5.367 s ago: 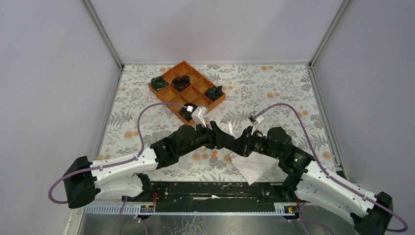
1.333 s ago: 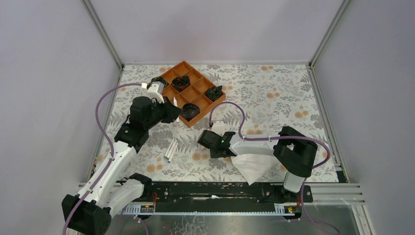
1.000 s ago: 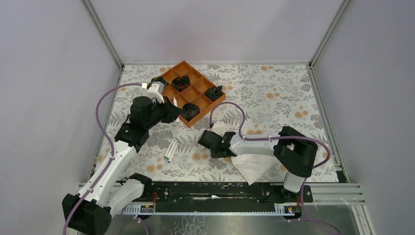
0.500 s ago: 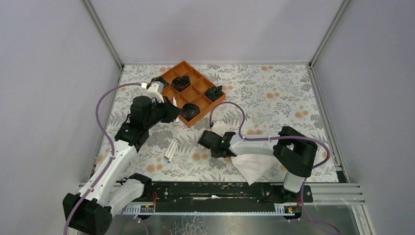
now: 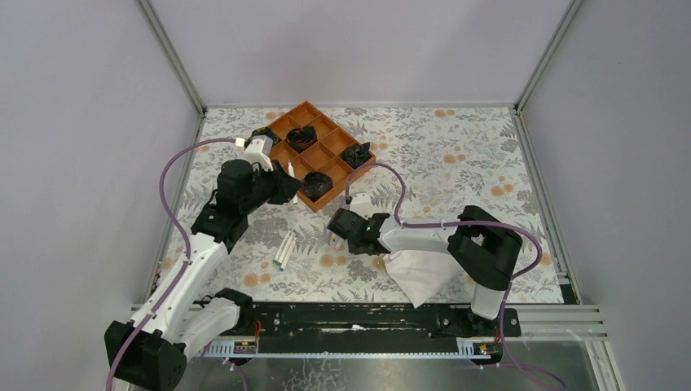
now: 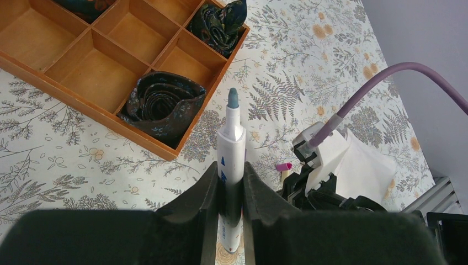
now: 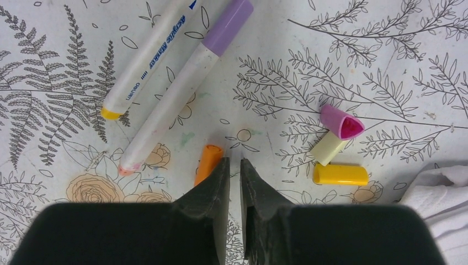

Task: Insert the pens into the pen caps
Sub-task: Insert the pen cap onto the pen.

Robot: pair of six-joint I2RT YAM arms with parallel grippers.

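Note:
My left gripper is shut on a white pen that stands upright, its uncapped blue-grey tip pointing away; in the top view this gripper hovers by the tray's near corner. My right gripper hangs low over the table, jaws shut to a thin slit with nothing between them. An orange cap lies just outside its left finger. A yellow cap and a pink cap lie to the right. Two pens lie ahead on the left: a purple-capped pen and a yellow-ended pen.
An orange compartment tray holding dark rolled ties stands at the back. A folded white cloth lies under the right arm near the front edge. Purple cables arch over both arms. Grey walls close in the sides.
The right gripper has come down low over the caps, and its jaws have opened very slightly. The left arm and its pen have moved left and towards the back.

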